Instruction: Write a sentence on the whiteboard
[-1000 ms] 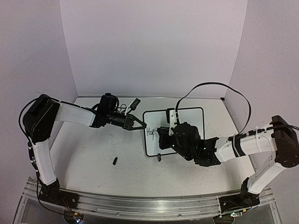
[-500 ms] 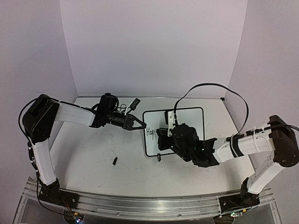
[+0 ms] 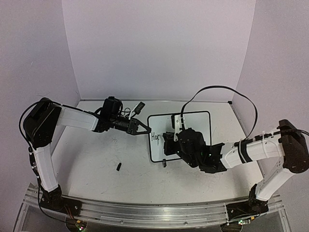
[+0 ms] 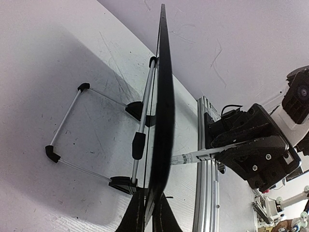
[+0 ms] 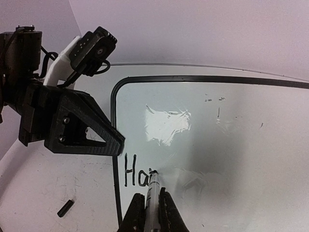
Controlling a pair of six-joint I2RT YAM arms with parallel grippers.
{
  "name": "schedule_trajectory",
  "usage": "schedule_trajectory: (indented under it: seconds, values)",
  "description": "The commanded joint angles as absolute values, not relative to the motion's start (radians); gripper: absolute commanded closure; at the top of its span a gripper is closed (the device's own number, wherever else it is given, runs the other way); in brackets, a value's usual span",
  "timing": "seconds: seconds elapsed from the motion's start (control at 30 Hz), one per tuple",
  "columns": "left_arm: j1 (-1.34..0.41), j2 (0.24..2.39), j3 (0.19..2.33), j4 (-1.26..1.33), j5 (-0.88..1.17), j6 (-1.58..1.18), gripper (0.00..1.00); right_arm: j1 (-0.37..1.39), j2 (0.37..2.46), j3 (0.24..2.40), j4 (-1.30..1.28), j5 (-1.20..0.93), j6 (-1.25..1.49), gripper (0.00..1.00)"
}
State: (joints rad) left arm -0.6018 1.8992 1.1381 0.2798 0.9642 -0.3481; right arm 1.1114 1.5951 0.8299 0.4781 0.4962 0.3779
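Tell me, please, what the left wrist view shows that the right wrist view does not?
Left wrist only: the wire stand behind the whiteboard, which appears edge-on. Right wrist only: the sentence, beginning "Ha", on the board's face, and a small black piece lying beside it. Both: the whiteboard clamped at its edge by the left gripper, and the marker held by the right gripper.

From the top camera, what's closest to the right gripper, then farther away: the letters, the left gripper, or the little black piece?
1. The letters, just left of the right gripper.
2. The left gripper, at the whiteboard's left edge.
3. The little black piece, far left on the table.
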Motion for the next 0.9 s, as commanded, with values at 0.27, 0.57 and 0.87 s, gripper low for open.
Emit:
schedule_trajectory:
  seconds: [0.27,0.57,0.87]
  values:
    - [-0.615,1.849,1.134,0.270,1.008,-0.380,1.00,1.108,1.554,0.796,0.440,0.524,0.418,1.00]
    - [-0.617,1.846,1.133,0.270,1.008,-0.379,1.00,1.125,1.586,0.808,0.449,0.504,0.428,1.00]
    - [-0.617,1.847,1.132,0.270,1.009,-0.379,1.00,1.131,1.600,0.810,0.460,0.494,0.437,1.00]
